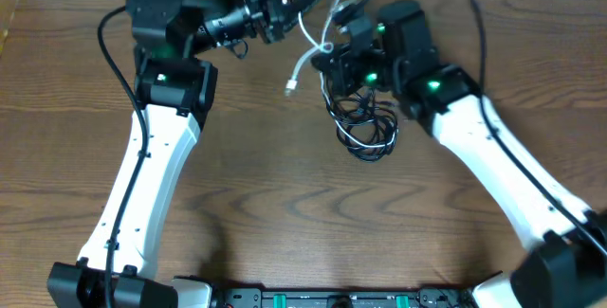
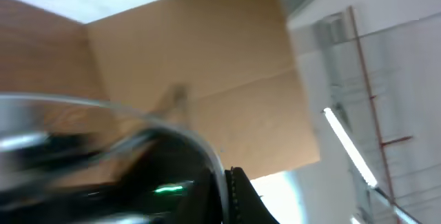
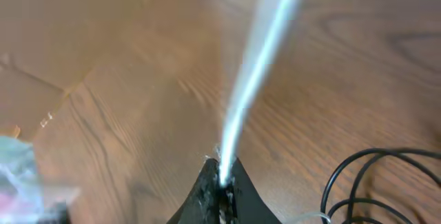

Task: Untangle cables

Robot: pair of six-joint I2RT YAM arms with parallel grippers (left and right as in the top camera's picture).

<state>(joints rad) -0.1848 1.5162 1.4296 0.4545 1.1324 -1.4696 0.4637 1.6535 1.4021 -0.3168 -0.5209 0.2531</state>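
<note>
Two sets of jaws are at work, and both are together. The right jaws are clamped on the white cable [image 3: 241, 117], pinching it at their very tips. The left jaws are shut, though the blurred left wrist view does not show whether anything sits between them.

The step in hand looks like drawing the white cable free of the black cables [image 1: 365, 128]. To do it well, I judge the right jaws should hold firm and pull slowly along the cable's own line, away from the heap, making sure no black loop lifts with it. A jerk could tighten a loop or let the thin cord slip out of the pinch. If a loop follows, easing back and gripping nearer the snag seems safer than pulling harder.

From the right jaws the white cable runs straight ahead in a stretched line, leaning slightly to one side, its long axis roughly in line with the jaws. Its plug end [image 1: 290, 87] lies near the right jaws on the side away from the heap. The black cables rest in loose loops on the counter [image 1: 237, 185], just beside the right jaws.
</note>
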